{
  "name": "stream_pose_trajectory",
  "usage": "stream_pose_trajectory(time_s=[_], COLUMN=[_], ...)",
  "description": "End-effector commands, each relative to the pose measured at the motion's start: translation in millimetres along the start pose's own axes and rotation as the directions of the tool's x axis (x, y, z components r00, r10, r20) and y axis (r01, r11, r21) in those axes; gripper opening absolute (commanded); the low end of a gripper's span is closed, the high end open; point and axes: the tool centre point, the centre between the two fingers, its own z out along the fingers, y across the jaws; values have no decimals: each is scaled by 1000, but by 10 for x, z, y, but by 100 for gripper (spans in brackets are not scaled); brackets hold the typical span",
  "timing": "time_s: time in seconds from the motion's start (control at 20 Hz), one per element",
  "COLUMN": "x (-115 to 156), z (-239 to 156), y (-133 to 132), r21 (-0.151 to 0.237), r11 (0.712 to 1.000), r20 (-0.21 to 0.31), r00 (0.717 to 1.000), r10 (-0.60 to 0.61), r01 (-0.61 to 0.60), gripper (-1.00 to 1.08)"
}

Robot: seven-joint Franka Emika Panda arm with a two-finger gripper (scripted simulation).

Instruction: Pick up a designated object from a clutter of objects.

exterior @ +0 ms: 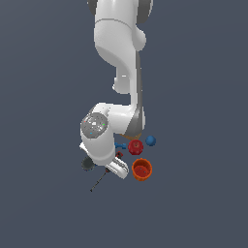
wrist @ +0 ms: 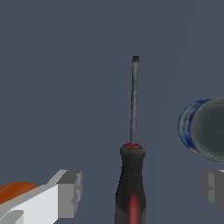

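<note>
Lying flat on the grey floor, the screwdriver (wrist: 131, 175) is seen in the wrist view between the two fingers (wrist: 70, 192) of the gripper (wrist: 142, 192), which are spread wide and apart from its red-and-black handle. In the exterior view its thin shaft (exterior: 98, 182) juts out toward the left, near the dark disc (exterior: 87, 163), while the orange cup (exterior: 142, 169) sits to the right.
</note>
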Motion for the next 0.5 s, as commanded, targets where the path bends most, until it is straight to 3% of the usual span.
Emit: stream_pose_trajectory(time_s=[0.0,0.45], x=[26,25], z=[61,164], y=[6,11], r21=[0,-1], r11=[1000,1000], r20=[-4,-3], r00=[1000,1000], r10=[14,16], r01=[-14,-16], gripper=[100,100])
